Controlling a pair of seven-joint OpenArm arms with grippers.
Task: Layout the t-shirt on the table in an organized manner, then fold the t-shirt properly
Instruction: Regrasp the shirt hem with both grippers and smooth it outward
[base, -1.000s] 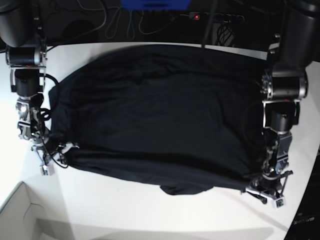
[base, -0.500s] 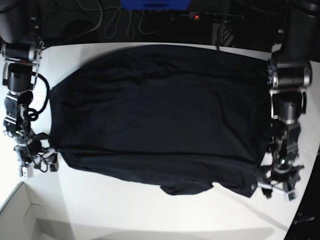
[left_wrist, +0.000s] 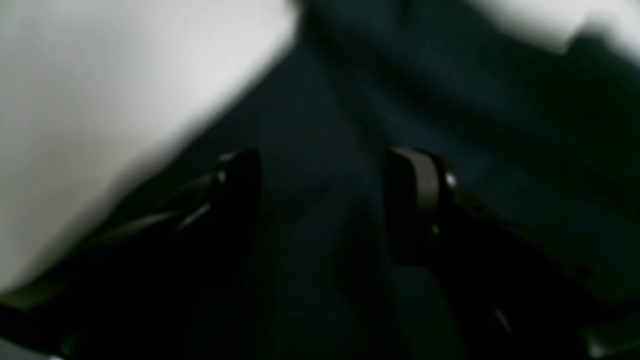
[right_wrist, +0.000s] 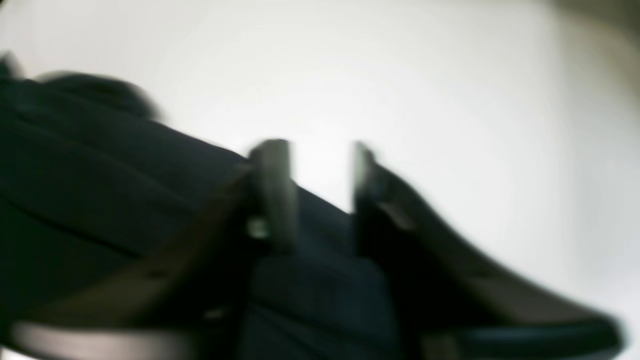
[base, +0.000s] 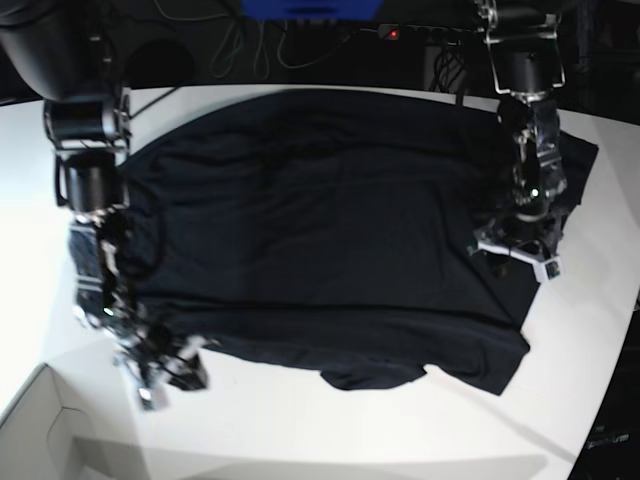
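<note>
while the t-shirt (base: 320, 240) lies spread across the middle of the table (base: 300, 430), its long side runs from one arm to the other. the left gripper (base: 518, 255) hangs over the cloth near one side edge, jaws wide with nothing between them. the right gripper (base: 160, 372) sits at the opposite bottom corner, jaws a little apart, holding nothing. no writing shows anywhere.

Shirt edge between parted jaws

Blurred view: the right gripper (right_wrist: 320, 195) stands with a gap between its fingers, over the black shirt (right_wrist: 100, 175) where its edge meets the white table (right_wrist: 450, 100).
</note>
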